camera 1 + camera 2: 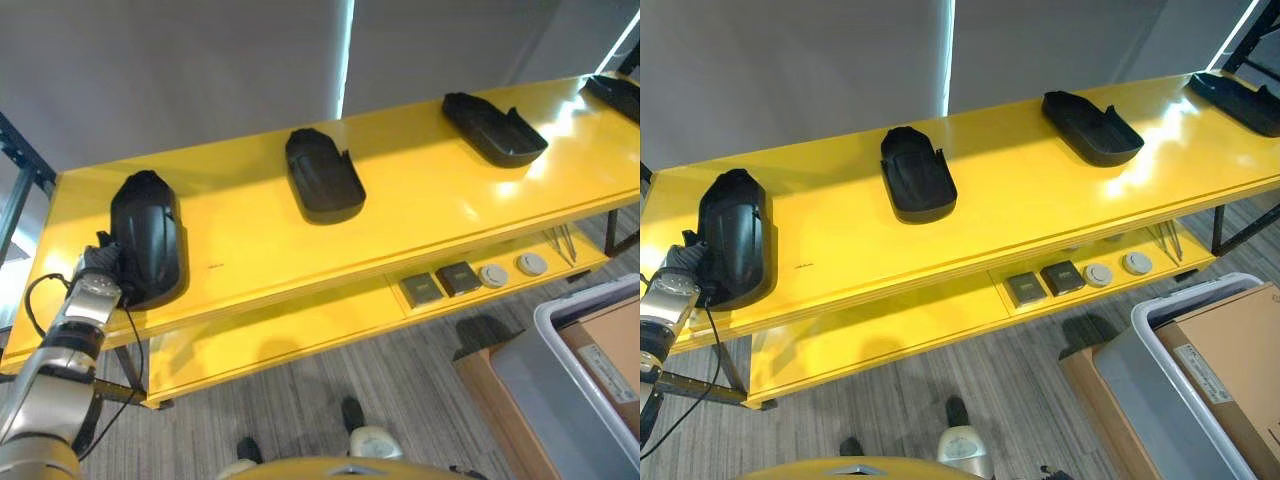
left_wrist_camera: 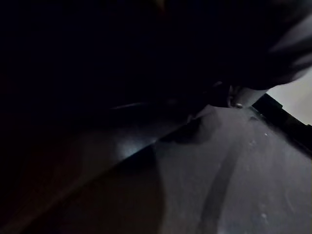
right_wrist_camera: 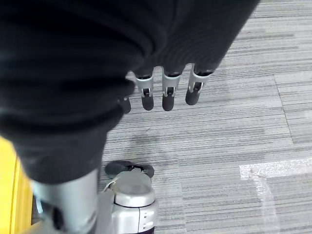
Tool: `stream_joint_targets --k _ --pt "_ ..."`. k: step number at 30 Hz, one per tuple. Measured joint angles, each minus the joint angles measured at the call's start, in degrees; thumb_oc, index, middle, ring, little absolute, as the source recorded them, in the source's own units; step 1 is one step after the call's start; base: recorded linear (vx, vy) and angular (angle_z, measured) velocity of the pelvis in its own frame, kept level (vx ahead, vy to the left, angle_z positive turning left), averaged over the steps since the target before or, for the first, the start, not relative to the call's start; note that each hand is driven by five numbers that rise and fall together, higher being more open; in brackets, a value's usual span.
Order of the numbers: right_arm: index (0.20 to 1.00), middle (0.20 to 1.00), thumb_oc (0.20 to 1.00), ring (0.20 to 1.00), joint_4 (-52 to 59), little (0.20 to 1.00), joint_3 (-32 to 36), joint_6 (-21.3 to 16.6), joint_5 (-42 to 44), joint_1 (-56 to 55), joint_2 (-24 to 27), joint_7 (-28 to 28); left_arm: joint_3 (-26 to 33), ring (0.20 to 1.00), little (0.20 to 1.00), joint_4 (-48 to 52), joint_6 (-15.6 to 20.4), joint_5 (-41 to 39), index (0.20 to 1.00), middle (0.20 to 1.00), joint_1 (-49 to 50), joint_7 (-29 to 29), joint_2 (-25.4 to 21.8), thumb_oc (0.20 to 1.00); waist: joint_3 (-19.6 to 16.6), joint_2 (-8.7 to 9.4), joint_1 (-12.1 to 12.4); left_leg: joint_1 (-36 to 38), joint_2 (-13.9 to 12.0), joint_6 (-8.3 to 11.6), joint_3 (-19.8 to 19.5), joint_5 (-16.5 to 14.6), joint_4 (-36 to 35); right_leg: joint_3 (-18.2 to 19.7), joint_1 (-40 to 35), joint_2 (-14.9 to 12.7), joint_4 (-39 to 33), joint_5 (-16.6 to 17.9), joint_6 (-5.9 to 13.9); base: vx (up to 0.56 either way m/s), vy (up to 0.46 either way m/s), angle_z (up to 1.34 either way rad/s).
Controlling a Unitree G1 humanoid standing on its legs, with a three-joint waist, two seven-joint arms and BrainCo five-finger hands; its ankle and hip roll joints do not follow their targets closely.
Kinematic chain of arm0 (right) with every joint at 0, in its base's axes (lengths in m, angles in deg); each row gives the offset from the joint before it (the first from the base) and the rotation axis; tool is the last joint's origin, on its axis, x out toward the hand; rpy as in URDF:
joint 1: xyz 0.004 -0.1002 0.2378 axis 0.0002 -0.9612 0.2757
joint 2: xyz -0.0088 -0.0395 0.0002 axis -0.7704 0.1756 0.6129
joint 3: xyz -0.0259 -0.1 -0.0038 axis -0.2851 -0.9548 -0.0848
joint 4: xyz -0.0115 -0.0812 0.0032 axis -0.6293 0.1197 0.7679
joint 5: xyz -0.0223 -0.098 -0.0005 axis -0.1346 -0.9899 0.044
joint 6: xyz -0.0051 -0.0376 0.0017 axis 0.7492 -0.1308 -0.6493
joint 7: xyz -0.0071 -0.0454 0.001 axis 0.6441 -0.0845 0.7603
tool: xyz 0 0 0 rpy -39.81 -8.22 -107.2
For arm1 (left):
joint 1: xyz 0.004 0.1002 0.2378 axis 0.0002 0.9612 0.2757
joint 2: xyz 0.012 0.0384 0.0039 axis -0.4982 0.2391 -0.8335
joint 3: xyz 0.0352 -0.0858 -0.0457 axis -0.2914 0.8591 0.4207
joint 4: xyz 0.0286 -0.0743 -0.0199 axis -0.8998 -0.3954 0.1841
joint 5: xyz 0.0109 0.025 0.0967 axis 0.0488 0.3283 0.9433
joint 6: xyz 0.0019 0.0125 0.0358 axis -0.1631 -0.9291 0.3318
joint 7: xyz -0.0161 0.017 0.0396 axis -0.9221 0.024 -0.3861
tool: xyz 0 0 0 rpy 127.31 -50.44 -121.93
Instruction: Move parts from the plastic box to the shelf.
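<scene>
A black part (image 1: 148, 238) is being set at the shelf (image 1: 420, 210) end by the left hand (image 1: 103, 262), finger state untellable; release is judged next. The right hand (image 3: 165, 90) hangs relaxed.

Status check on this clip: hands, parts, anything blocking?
Left hand at leftmost part on shelf, finger state untellable. Right hand hangs open over floor, empty. Three more parts along shelf. Nothing blocking.

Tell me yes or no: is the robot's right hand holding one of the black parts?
No: the right hand hangs over bare grey carpet with straight fingers and nothing in it.
</scene>
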State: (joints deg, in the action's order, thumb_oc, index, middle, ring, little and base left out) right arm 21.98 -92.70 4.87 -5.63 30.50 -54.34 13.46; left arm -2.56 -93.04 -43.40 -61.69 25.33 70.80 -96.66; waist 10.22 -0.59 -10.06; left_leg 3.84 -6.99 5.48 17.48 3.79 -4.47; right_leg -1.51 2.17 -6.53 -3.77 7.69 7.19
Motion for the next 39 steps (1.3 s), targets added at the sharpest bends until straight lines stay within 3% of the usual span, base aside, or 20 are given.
stream_joint_targets --k 9,10,11,21,26,32,34,36,39 --pt "1.0 1.0 1.0 1.0 -0.2 1.0 -0.4 -0.7 0.0 2.0 1.4 0.6 -0.2 0.2 0.2 -1.7 -0.3 1.4 0.2 0.2 -6.0 3.8 -2.3 0.2 5.5 0.67 -0.5 -1.8 -0.8 0.32 0.3 0.2 1.4 0.6 1.9 0.7 0.8 0.5 -0.28 -0.05 -0.014 -0.03" --pt "1.0 1.0 1.0 1.0 -0.2 1.0 -0.5 -0.7 0.0 2.4 1.4 0.6 -0.2 0.407 0.407 -1.7 -0.3 1.4 0.407 0.407 -6.3 4.1 -2.3 0.407 5.6 0.78 -0.5 -1.8 -0.8 0.34 0.3 0.1 1.4 0.6 1.9 0.8 0.8 0.5 -0.3 0.0 0.0 0.0" --pt "1.0 1.0 1.0 1.0 -0.2 1.0 -0.5 -0.8 0.0 2.7 1.4 0.6 -0.2 1.0 1.0 -1.7 -0.3 1.4 1.0 1.0 -6.6 4.5 -2.3 1.0 5.7 0.88 -0.5 -1.8 -0.9 0.36 0.3 0.1 1.4 0.6 1.9 0.8 0.8 0.3 -0.19 0.0 0.0 0.0" --pt "1.0 1.0 1.0 1.0 -0.2 1.0 -0.6 -1.4 0.0 2.9 0.9 0.5 0.4 1.0 1.0 -0.6 0.7 -2.1 1.0 1.0 -6.8 7.2 -2.1 1.0 5.7 1.25 0.1 0.9 -1.2 0.61 -0.2 0.0 0.7 -0.6 -1.7 0.9 -0.6 0.5 -0.6 0.01 -0.004 0.03" --pt "1.0 1.0 1.0 1.0 1.5 1.0 -0.5 -1.1 -0.1 2.7 -0.1 0.5 0.6 1.0 1.0 7.9 2.7 -1.7 1.0 1.0 -6.5 8.4 -2.6 1.0 5.2 1.31 2.2 2.7 -1.4 0.61 -0.5 0.0 0.0 -1.2 -3.7 0.9 -0.9 0.2 -0.77 0.05 0.001 0.06" --pt "1.0 1.0 1.0 1.0 1.5 1.0 -0.2 0.0 -2.3 2.0 -1.9 -0.2 1.3 1.0 1.0 28.3 6.4 -1.4 1.0 1.0 -1.4 7.1 -9.6 1.0 2.1 1.32 3.5 3.2 -1.5 0.9 -1.9 0.0 0.0 -2.5 -5.3 0.9 -0.9 -0.2 -0.89 0.02 0.008 0.12" --pt "1.0 1.0 1.0 1.0 1.6 1.0 0.0 0.1 -2.3 1.1 -3.2 -0.3 5.8 1.0 1.0 38.2 8.0 -1.7 1.0 1.0 3.0 5.4 -11.2 1.0 0.5 1.26 4.7 3.4 -1.5 0.91 -2.0 -0.1 -0.2 -2.7 -5.5 0.8 -0.9 -0.4 -0.86 0.01 0.007 0.09" --pt "1.0 1.0 1.0 1.0 1.6 1.0 0.2 0.3 -2.3 0.1 -4.6 -0.4 10.0 1.0 1.0 47.2 9.6 -2.7 1.0 1.0 8.0 3.0 -11.2 1.0 -0.5 1.17 5.6 4.0 -1.4 0.89 -2.7 -0.3 -0.4 -3.6 -6.5 0.6 -0.9 -0.8 -0.71 0.0 0.009 0.16" --pt "1.0 1.0 1.0 1.0 1.5 1.0 2.3 1.0 -4.1 -2.0 -5.7 -1.0 14.1 1.0 1.0 58.3 10.2 -9.2 1.0 1.0 18.8 -3.1 -5.3 1.0 -3.0 0.18 7.7 3.7 -0.8 0.51 -3.6 -0.7 -0.4 -4.2 -6.7 0.1 -1.0 -1.8 0.0 0.02 0.016 0.15"
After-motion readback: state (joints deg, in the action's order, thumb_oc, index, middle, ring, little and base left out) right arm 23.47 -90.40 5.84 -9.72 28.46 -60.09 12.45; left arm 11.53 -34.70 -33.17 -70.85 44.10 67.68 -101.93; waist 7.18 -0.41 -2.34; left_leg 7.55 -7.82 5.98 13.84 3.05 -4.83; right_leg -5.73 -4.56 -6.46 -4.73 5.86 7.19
